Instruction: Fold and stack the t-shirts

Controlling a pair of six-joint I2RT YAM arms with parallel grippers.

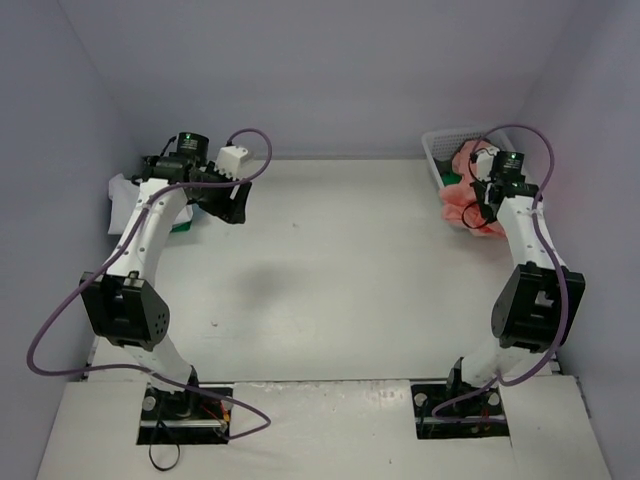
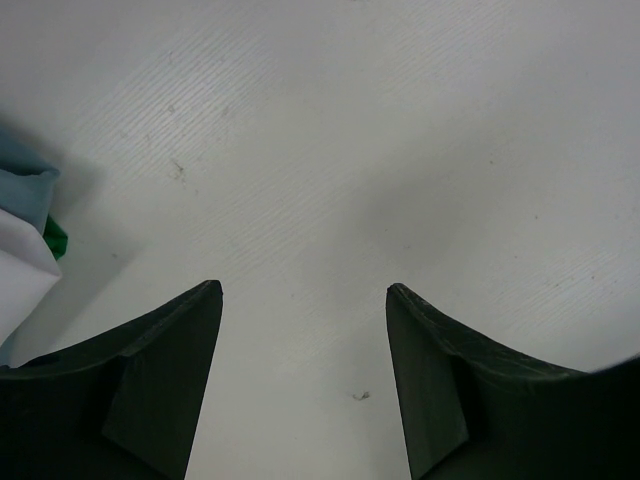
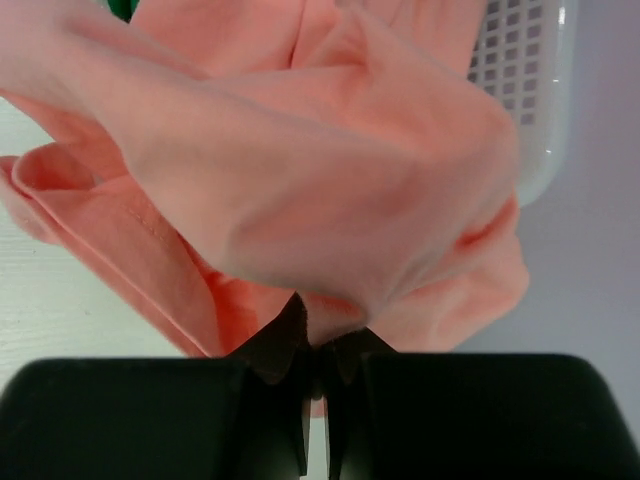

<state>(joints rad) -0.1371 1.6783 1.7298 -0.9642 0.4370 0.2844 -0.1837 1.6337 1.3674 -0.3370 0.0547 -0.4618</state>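
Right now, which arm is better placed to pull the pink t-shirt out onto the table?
The right. The right gripper is shut on the pink t-shirt, next to the white basket. The left gripper hangs open over bare table on the opposite side, holding nothing.

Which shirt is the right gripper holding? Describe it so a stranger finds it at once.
Go to the far right corner of the table, where a white mesh basket stands. Crumpled at its near end, spilling onto the table, lies the salmon pink t-shirt, pinched in the shut right gripper. It is the only pink cloth; the far-left pile is white, blue and green.
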